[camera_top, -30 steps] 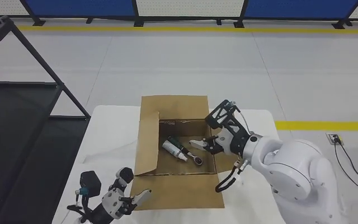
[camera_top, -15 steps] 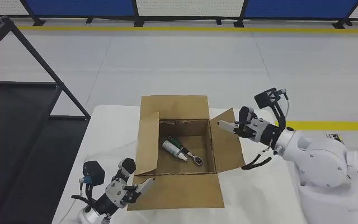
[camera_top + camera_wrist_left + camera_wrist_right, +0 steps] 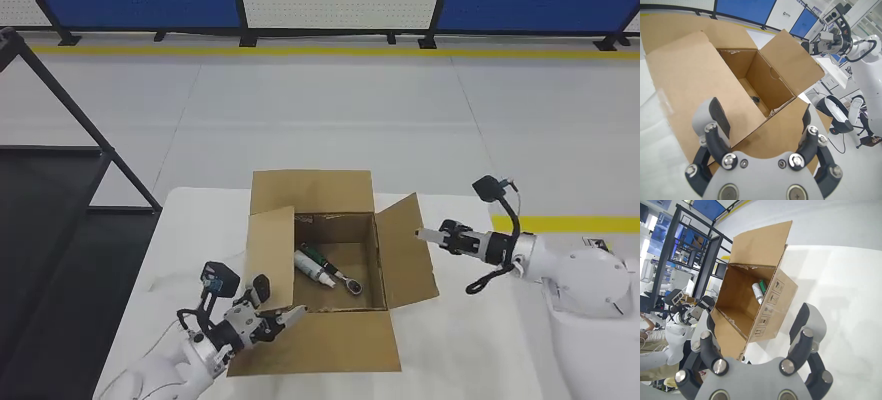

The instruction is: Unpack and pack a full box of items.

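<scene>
White table (image 3: pixel 190 250); black rack (image 3: pixel 50 240) beside; blue panels (image 3: pixel 140 12), yellow line (image 3: pixel 300 50) beyond.

Brown cardboard box (image 3: pixel 330 345), white table (image 3: pixel 200 240), white bottle (image 3: pixel 312 267)

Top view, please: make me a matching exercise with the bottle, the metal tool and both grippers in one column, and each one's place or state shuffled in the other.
1. bottle
2. metal tool
3. left gripper
4. right gripper

A. open, outside the right flap of the box
B. shiny, on the box floor, nearer the near wall
C. open, at the box's near-left corner
D. white, beside a green item

Pairs: 1-D, 2-B, 3-C, 4-A.
</scene>
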Robot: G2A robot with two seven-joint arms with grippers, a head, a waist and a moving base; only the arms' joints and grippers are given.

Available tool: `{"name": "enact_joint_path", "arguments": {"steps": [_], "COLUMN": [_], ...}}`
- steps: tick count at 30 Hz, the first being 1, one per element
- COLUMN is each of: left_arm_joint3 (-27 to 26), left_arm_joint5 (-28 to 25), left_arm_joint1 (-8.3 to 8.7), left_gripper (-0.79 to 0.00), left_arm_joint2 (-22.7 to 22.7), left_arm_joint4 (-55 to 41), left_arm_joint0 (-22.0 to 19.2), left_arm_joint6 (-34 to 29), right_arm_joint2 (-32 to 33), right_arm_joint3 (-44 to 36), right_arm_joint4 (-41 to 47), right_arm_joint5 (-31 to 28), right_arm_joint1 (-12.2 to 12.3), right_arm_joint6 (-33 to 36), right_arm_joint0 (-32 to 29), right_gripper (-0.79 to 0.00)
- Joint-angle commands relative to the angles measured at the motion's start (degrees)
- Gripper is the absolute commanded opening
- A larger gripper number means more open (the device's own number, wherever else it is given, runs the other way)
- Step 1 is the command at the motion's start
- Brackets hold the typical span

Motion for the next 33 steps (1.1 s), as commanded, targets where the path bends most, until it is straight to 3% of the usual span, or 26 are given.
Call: {"name": "enact_joint_path", "arguments": {"steps": [1, 11, 22, 25, 27, 33], "left_arm_joint3": [0.43, -0.62, -4.80, -4.21, -3.38, 0.00], "left_arm_joint5": [0.38, 0.96, 0.63, -1.20, -1.63, -1.10], "left_arm_joint1": [-0.02, 0.16, 0.48, 0.67, 0.83, 0.75], "left_gripper": [0.000, 0.000, 0.000, 0.000, 0.000, 0.000], "left_arm_joint2": [0.40, -0.79, -6.69, -8.21, -8.68, -4.53], "left_arm_joint4": [0.08, -0.32, -4.22, -8.22, -8.60, -8.82], "left_arm_joint0": [-0.53, 1.02, 6.42, 7.84, 7.52, 3.62], "left_arm_joint6": [-0.10, 1.92, 6.81, 5.25, 3.34, 0.38], "right_arm_joint2": [-1.29, -11.34, -26.39, -29.37, -30.70, -32.90], "right_arm_joint3": [1.66, 3.77, 15.32, 18.80, 20.60, 24.84], "right_arm_joint4": [2.32, 12.70, 11.50, 10.24, 9.94, 10.08], "right_arm_joint5": [-1.47, -10.13, -14.02, -14.39, -14.57, -15.06], "right_arm_joint1": [0.10, -0.12, -2.46, -3.09, -3.39, -3.84], "right_arm_joint6": [1.06, 6.47, -2.96, -4.90, -5.77, -7.21], "right_arm_joint0": [1.24, 7.18, 14.65, 16.54, 17.38, 18.72], "right_gripper": [0.000, 0.000, 0.000, 0.000, 0.000, 0.000]}}
